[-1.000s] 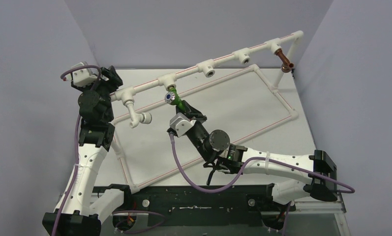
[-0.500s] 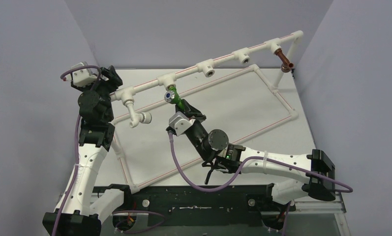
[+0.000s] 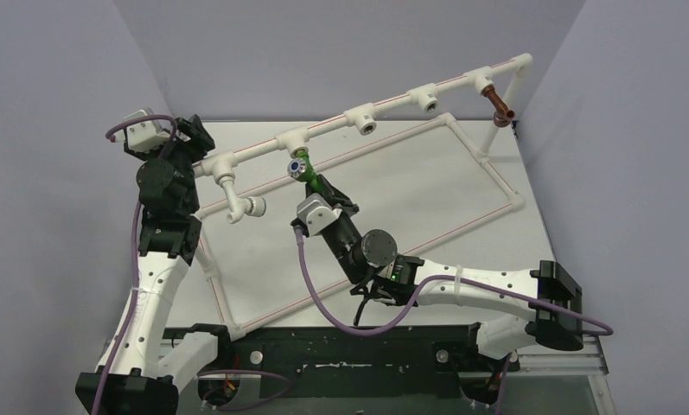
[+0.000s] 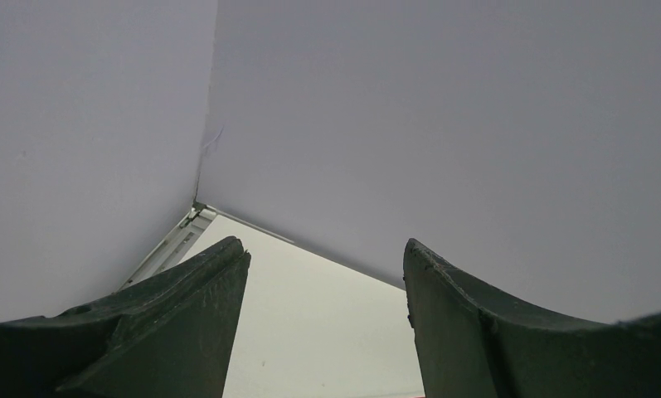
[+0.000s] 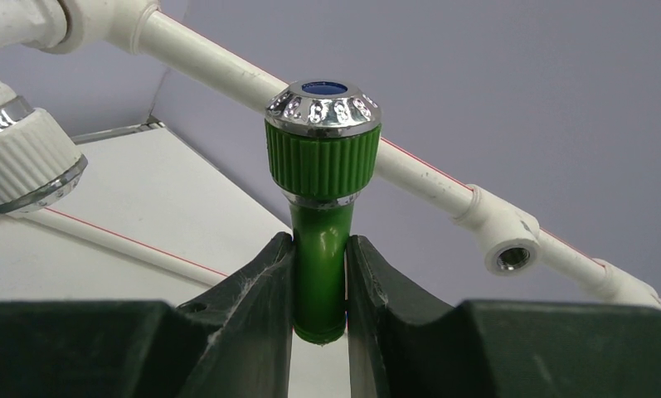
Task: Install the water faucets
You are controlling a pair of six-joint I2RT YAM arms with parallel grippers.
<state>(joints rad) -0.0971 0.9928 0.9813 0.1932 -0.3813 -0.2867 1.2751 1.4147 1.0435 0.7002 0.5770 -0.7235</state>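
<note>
My right gripper (image 3: 321, 185) is shut on the bright green faucet (image 3: 304, 171) and holds it up just below a white tee socket (image 3: 294, 140) of the pipe frame. In the right wrist view the green faucet (image 5: 321, 207) stands upright between my fingers (image 5: 252, 282), its silver-rimmed end on top, close in front of the upper pipe (image 5: 211, 60). The reddish-brown faucet (image 3: 500, 105) hangs from the socket at the far right end of the pipe. My left gripper (image 3: 195, 138) is up by the pipe's left end; in the left wrist view its fingers (image 4: 186, 307) stand apart and empty.
A white faucet (image 3: 244, 205) hangs from the left end socket, and also shows in the right wrist view (image 5: 20, 157). Two open tee sockets (image 3: 363, 120) (image 3: 427, 98) sit along the upper pipe. The frame's lower pipe rectangle (image 3: 496, 177) lies on the table. Walls close in on three sides.
My right gripper has hardly moved and still holds the green faucet just below the tee socket. The left arm has not moved.
</note>
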